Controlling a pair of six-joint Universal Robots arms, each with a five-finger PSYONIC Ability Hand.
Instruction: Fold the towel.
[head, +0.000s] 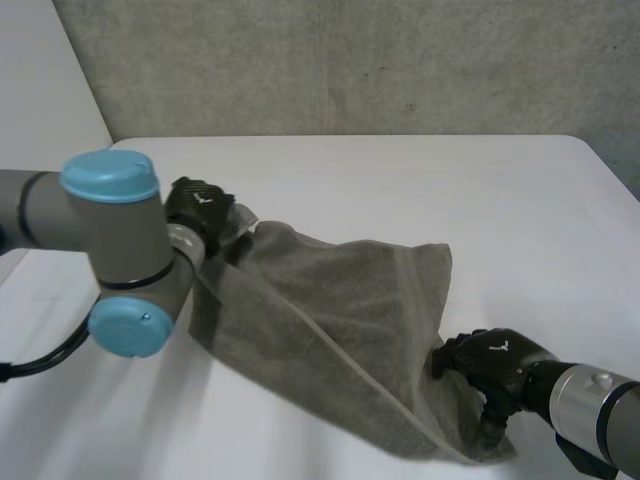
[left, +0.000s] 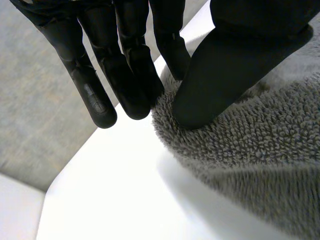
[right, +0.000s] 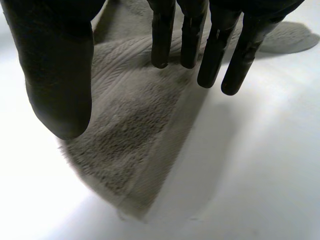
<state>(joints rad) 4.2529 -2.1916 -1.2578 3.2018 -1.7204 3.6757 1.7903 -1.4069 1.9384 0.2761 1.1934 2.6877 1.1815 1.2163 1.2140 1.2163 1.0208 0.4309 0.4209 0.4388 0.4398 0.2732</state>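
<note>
I've got left hand (head: 200, 205) pinching the grey towel (head: 340, 320) by its far corner, raised off the white table (head: 450, 190), right hand (head: 495, 365) spread unclamped over the near corner; pulling now likely drags and bunches it.

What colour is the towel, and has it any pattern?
The towel is plain grey terry, without a printed pattern; the head view shows it best.

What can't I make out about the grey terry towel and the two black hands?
- Head view: the left edge of the grey terry towel, behind the grey left arm.
- Left wrist view: the towel edge pinched by the black left hand, covered by its thumb.
- Head view: the towel under the black right hand, covered by it.
</note>
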